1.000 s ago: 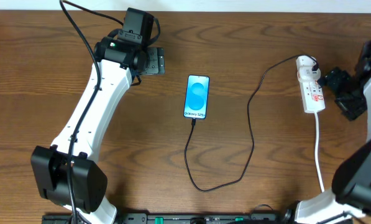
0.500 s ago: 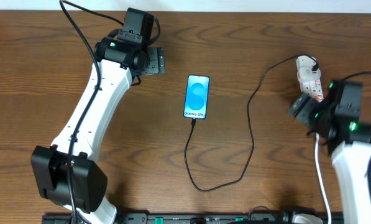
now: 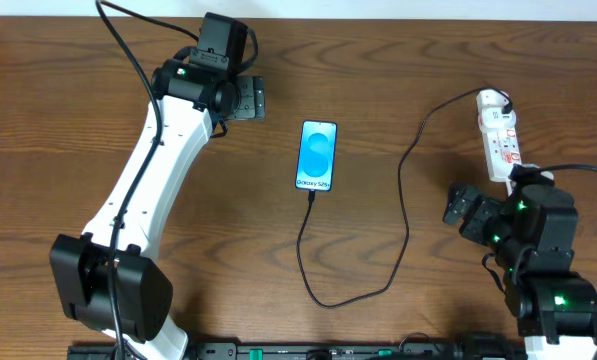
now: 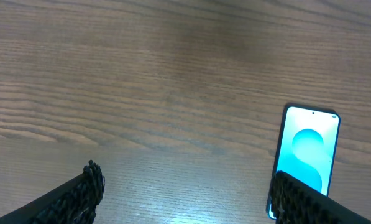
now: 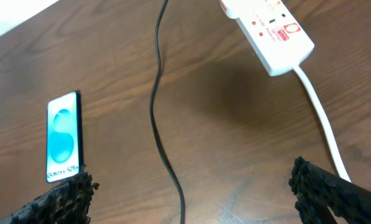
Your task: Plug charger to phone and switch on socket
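The phone [image 3: 317, 155] lies flat mid-table with its blue screen lit; it also shows in the left wrist view [image 4: 306, 149] and the right wrist view [image 5: 64, 137]. The charger [image 3: 406, 205], a thin black cable, runs from the phone's bottom edge, loops toward the table front and climbs to the socket [image 3: 500, 135], a white strip with red markings. My left gripper [image 3: 256, 100] stands open left of the phone, nothing between its fingers [image 4: 79, 196]. Below the socket, my right gripper [image 3: 461, 207] is open above the bare table, the charger [image 5: 160, 124] running left of its fingers [image 5: 325, 190] untouched.
The socket's [image 5: 269, 31] white cord [image 5: 322, 124] trails toward the front right, passing beside my right arm. The left arm's long white link [image 3: 143, 190] crosses the left half of the wooden table [image 3: 58, 120].
My right arm has swung from beside the socket's right side down toward the table front and now sits below the socket. The left arm, phone and cable have not moved.
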